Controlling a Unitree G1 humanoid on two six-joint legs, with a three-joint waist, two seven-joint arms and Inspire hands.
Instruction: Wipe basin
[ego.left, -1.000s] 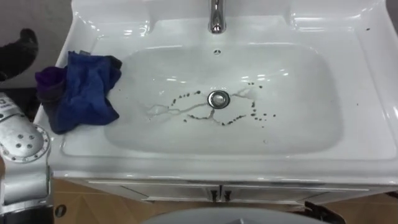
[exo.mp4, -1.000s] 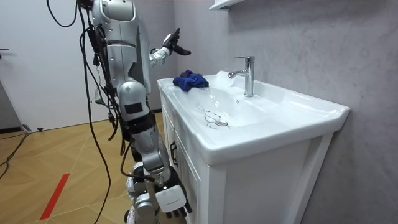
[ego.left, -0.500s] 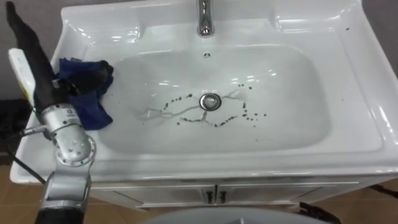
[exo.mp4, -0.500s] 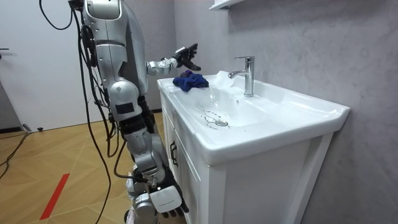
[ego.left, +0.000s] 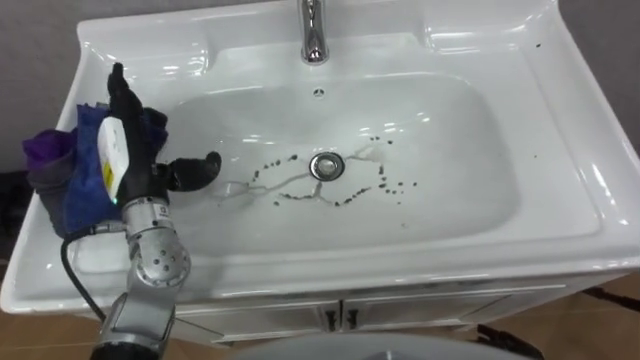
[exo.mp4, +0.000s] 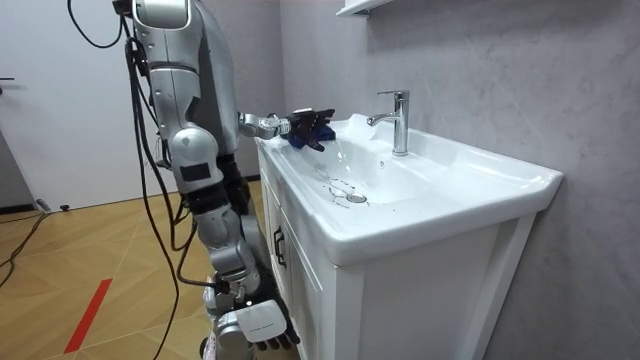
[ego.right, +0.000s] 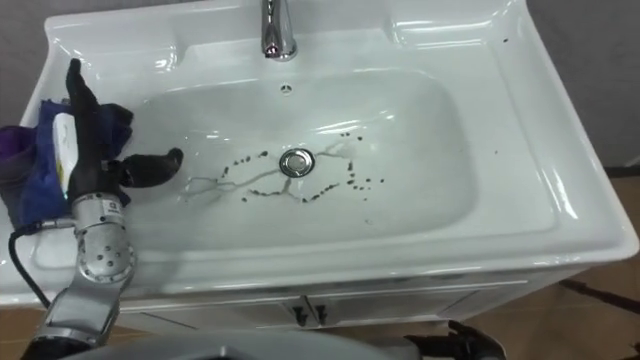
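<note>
The robot stands close against the front of a white vanity cabinet (exo.mp4: 315, 290), upright on a wooden floor (exo.mp4: 90, 250), facing a white ceramic basin (ego.left: 565, 140) set in its top. Its left arm reaches forward over the basin's left ledge, where a crumpled blue cloth (ego.left: 72, 195) lies in a heap, with a purple fold at its outer edge. The left robot hand (ego.left: 130, 150) is just above or against this cloth, on the side nearer the bowl. It is released: the fingers (ego.left: 118, 85) are straight and point toward the back wall, and the thumb (ego.left: 197, 168) sticks out sideways over the slope of the bowl, so nothing is grasped. Whether the palm actually presses on the cloth cannot be told. The bowl is dirty, with a scatter of small dark specks (ego.left: 388, 186) ringing the chrome drain (ego.left: 326, 166) on both sides and thin wet streaks running left from it. A chrome faucet (ego.left: 313, 35) rises at the middle of the back rim. The right robot hand (exo.mp4: 262, 322) hangs low beside the cabinet front, near the floor, well apart from the cloth; whether it is released or clenched cannot be told.
</note>
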